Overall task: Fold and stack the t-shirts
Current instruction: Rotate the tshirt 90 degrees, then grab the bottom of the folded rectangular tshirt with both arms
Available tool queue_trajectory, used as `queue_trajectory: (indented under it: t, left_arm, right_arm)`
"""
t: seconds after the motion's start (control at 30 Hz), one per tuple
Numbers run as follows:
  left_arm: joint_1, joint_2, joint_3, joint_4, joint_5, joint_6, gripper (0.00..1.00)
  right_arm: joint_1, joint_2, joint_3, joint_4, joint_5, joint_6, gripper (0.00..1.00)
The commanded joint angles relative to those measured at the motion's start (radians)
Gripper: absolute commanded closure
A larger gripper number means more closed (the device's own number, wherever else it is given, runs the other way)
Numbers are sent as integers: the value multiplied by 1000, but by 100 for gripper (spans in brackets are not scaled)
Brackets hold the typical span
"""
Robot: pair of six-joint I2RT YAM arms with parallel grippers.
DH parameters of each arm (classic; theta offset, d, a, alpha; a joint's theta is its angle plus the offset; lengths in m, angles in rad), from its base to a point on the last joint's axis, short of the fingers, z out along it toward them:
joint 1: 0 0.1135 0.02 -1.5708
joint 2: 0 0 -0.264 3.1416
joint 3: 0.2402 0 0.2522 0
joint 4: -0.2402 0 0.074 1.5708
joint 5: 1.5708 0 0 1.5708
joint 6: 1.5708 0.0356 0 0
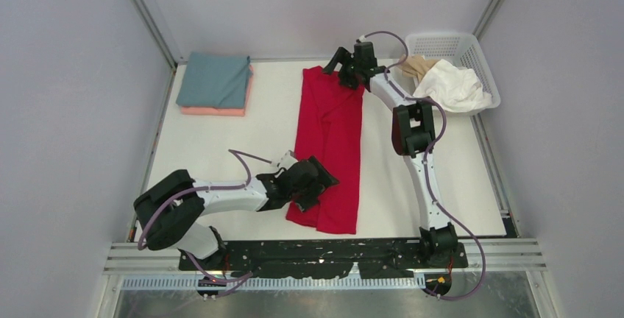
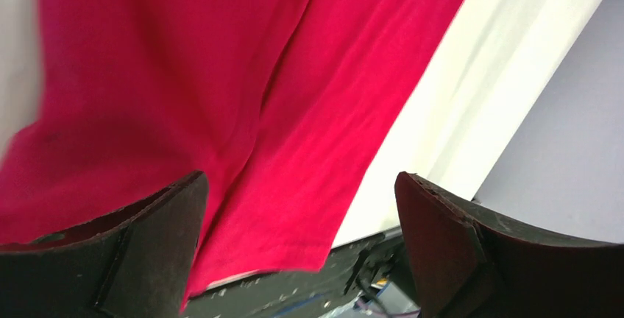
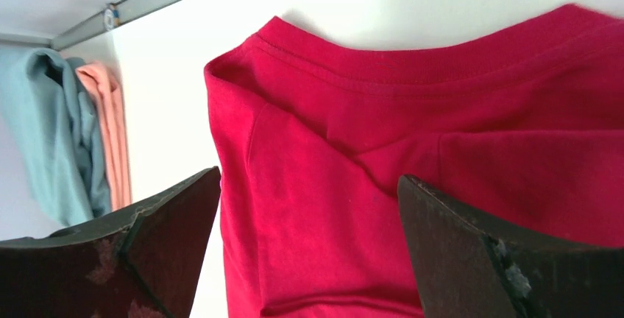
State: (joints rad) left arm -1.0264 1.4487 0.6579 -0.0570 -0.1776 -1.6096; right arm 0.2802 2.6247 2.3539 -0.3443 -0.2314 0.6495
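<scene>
You have a white table inside pale grey walls, with the 2 arms bolted at its near edge. The red shirt lies flat in the middle of the table as a long narrow strip. Its collar is at the far end and its hem is towards you. In the right wrist view the collar band shows clearly, with a sleeve tucked in along the side.

Your left gripper sits low over the near part of the red shirt, by its left edge. In the left wrist view the jaws stand wide apart with only red cloth and table between them, and they grip nothing. Whether the fingers touch the cloth, you cannot tell.

Your right gripper is at the far end, over the collar. Its jaws are also spread, and the red shirt lies under them, not pinched.

In the far left corner, 2 folded shirts are stacked, the teal shirt on top of the pink shirt. In the far right corner a basket holds the white shirt, which spills over the rim, and the crumpled beige shirt behind it.
</scene>
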Motion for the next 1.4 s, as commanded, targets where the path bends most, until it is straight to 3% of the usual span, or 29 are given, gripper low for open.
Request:
queue_trajectory:
  t: [0.0, 0.1, 0.2, 0.27, 0.3, 0.33, 0.4, 0.47, 0.57, 0.67, 0.83, 0.93, 1.07, 1.17, 1.33, 1.37]
  left_arm:
    - [-25, -238, 87, -314, -139, 181, 1]
    - [-32, -409, 131, -528, -235, 330, 0]
    - [-20, -540, 81, -602, -251, 428, 0]
    - [12, -596, 24, -561, -146, 573, 0]
    - [36, -608, 3, -558, -86, 612, 0]
    - [75, -611, -18, -549, -13, 646, 0]
    - [123, -597, -57, -518, 127, 692, 0]
    - [136, -576, -94, -474, 229, 725, 1]
    - [141, -546, -138, -424, 298, 738, 7]
    - [143, -511, -191, -382, 339, 724, 22]
    - [144, -444, -256, -285, 351, 695, 49]
    - [146, -396, -276, -249, 277, 678, 52]
    - [146, -345, -272, -231, 279, 649, 55]
    - [146, -343, -292, -206, 266, 636, 62]
    - [146, -338, -274, -234, 252, 643, 100]
    - [146, -333, -266, -245, 257, 644, 100]
  right_arm:
    - [4, -266, 43, -210, 199, -212, 5]
    - [4, -496, -107, -195, 325, -311, 5]
    - [10, -648, -234, -290, 302, -345, 5]
    - [31, -790, -424, -335, 303, -352, 5]
    - [57, -906, -600, -333, 307, -343, 5]
    - [86, -1028, -703, -305, 295, -335, 5]
    - [131, -1210, -1088, -232, 234, -266, 5]
    - [173, -1367, -1300, -185, 185, -213, 5]
    - [235, -1526, -1487, -213, 159, -160, 5]
    - [345, -1652, -1660, -210, 74, -57, 5]
    - [533, -1727, -1796, -177, 44, 109, 1]
    - [603, -1723, -1859, -159, 71, 190, 6]
    - [685, -1688, -1906, -108, 86, 245, 10]
    - [734, -1645, -1914, -70, 100, 270, 12]
    - [775, -1584, -1910, -33, 159, 292, 23]
    - [775, -1565, -1909, -25, 167, 293, 25]
